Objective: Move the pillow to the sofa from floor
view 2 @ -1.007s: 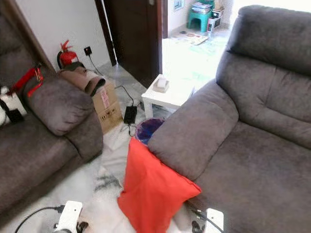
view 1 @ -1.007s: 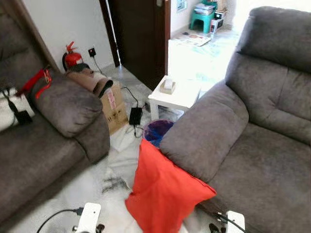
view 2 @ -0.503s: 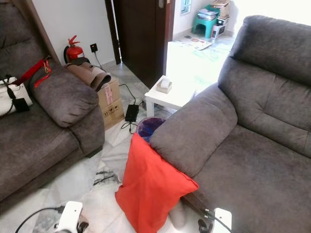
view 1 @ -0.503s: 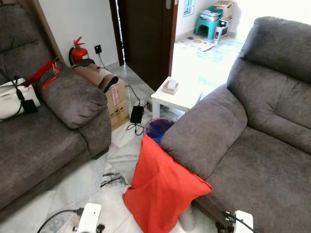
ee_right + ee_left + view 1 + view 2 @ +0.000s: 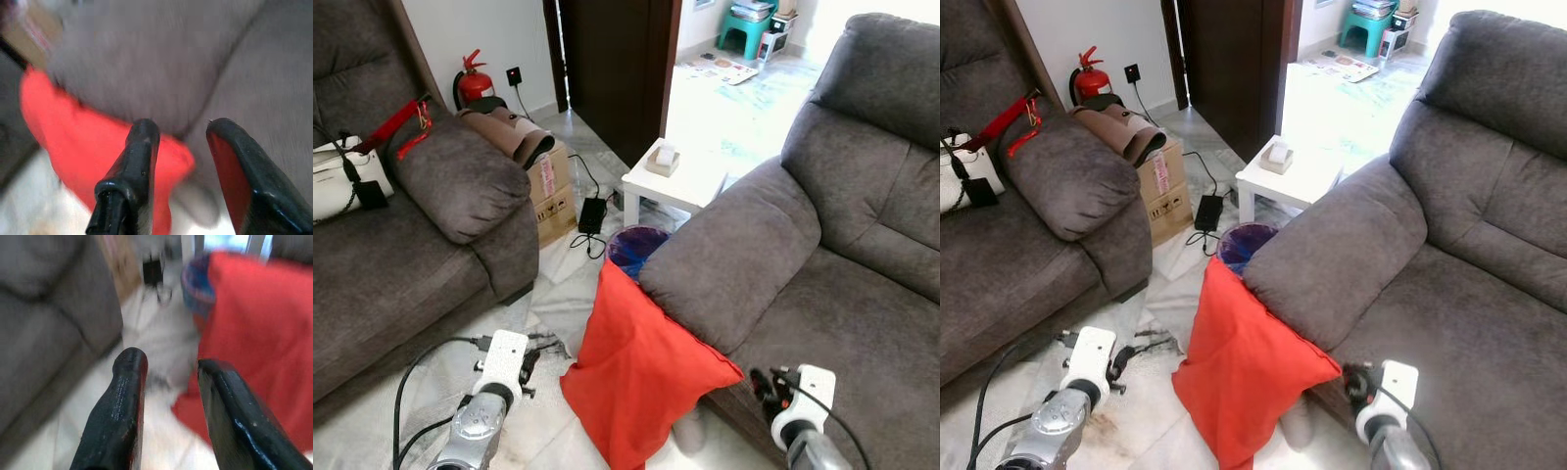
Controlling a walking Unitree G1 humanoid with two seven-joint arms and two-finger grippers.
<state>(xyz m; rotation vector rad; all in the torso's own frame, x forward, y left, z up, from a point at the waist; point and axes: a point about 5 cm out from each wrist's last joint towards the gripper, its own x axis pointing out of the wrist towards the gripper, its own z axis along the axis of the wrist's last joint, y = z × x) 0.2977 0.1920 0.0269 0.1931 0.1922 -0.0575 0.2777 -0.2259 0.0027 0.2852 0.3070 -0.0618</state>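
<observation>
Down on the floor: you see the red pillow (image 5: 641, 377) propped against the right sofa (image 5: 822, 294) armrest.
Left gripper (image 5: 168, 396): fingers apart, near the pillow's left edge, holding nothing.
Right gripper (image 5: 181, 147): fingers apart, empty, by its right corner.
Progress: nothing lifted yet; you must grasp and place.
Room: pale marble floor (image 5: 548, 313), white desk (image 5: 680, 181) beyond.

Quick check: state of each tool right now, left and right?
Left tool: open, holding nothing, pointed at the floor beside the red pillow.
Right tool: open, holding nothing, near the pillow's corner at the sofa front.
</observation>
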